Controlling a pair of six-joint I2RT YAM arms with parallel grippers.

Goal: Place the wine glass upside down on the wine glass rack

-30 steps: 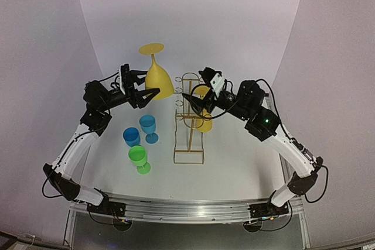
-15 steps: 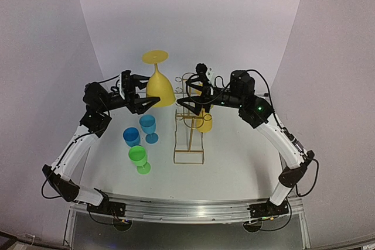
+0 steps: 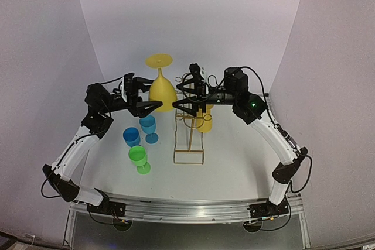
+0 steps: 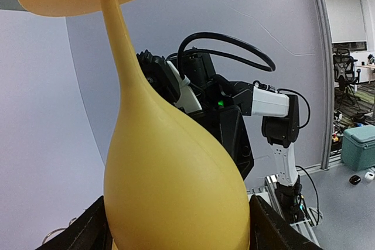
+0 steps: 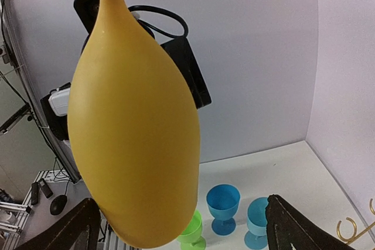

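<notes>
A yellow wine glass [image 3: 161, 91] hangs upside down in the air, its foot on top, left of the wine glass rack [image 3: 188, 136]. My left gripper [image 3: 151, 99] is shut on its bowl. In the left wrist view the bowl [image 4: 176, 168] fills the space between both black fingers [image 4: 88, 229]. My right gripper [image 3: 183, 95] faces the glass from the rack side and stands open. In the right wrist view the bowl [image 5: 135, 133] hangs between its spread fingertips [image 5: 293, 226], nearer the left one and touching neither.
Two blue cups [image 3: 131, 137] [image 3: 148, 127] and a green cup [image 3: 138, 157] stand on the table left of the rack. A second yellow glass [image 3: 205, 122] sits at the rack's right side. Gold rack loops [image 5: 351, 226] show at the right wrist view's lower right corner.
My right arm has swung up and left over the rack until its open gripper faces the glass. My left gripper has carried the glass a little right, toward the rack.
</notes>
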